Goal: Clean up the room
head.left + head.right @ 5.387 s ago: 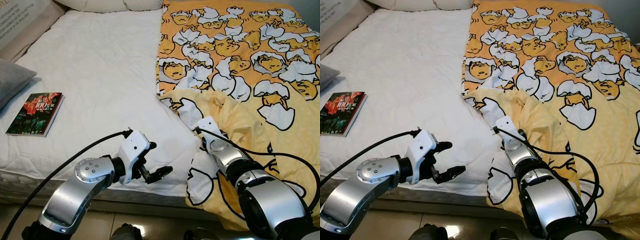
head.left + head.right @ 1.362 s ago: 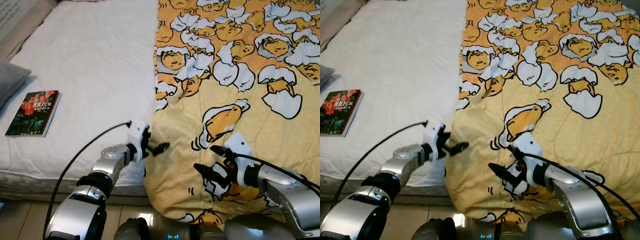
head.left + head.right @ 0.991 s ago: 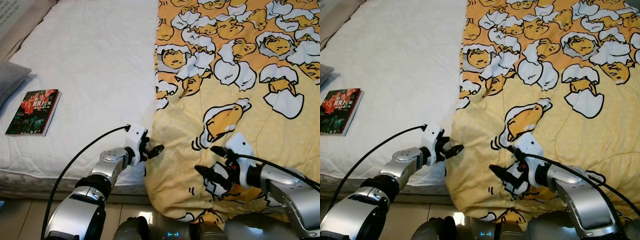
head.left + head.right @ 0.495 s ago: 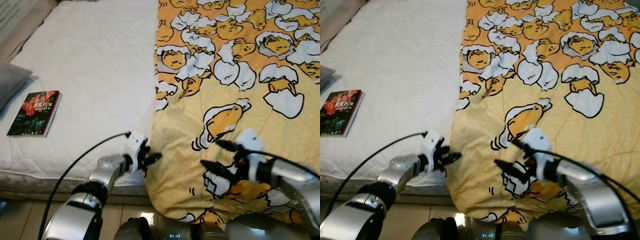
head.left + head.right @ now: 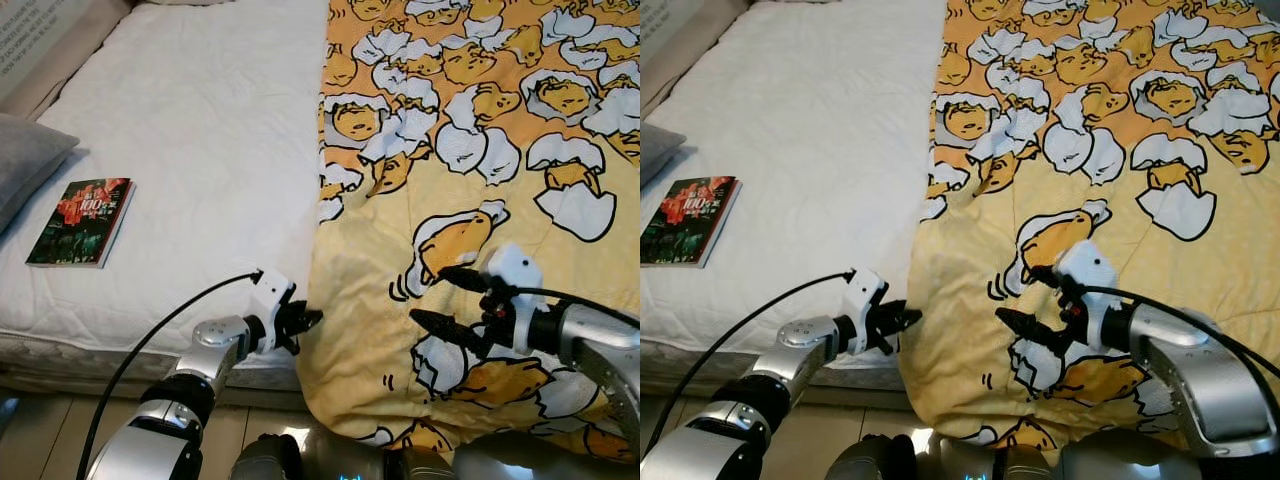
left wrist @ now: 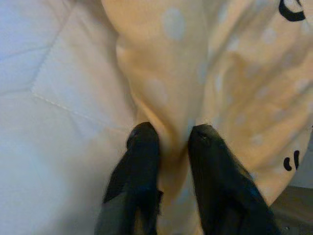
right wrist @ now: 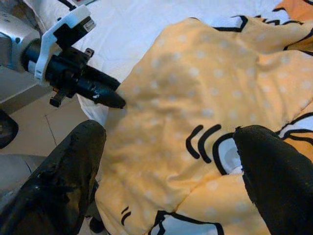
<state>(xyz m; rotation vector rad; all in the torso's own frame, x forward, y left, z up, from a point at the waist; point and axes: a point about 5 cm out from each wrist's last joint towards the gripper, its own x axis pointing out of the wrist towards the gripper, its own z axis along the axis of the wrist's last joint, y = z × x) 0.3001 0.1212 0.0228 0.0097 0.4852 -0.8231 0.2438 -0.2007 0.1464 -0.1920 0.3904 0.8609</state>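
From where I stand, the bed [image 5: 200, 130] fills the room ahead of the robot, its white mattress cover bare across the nine o'clock half. A yellow blanket [image 5: 450, 200] printed with cartoon egg figures covers the three o'clock half, its lower corner draping over the near edge of the bed at about six o'clock.

The left end effector [image 5: 300, 324] sits at the blanket's left hem near seven o'clock, fingers pinched together on a fold of the yellow cloth; the left wrist view shows the fabric squeezed between the two black fingers [image 6: 142, 161]. The right end effector [image 5: 447, 298] hovers over the blanket at about five o'clock, its fingers spread wide apart with nothing between them; whether the tips touch the cloth I cannot tell.

A paperback book [image 5: 80, 221] with a dark red cover lies flat on the white mattress at nine o'clock, well apart from the blanket. Just beyond it, at the far left edge, a grey pillow [image 5: 25, 165] rests on the bed.
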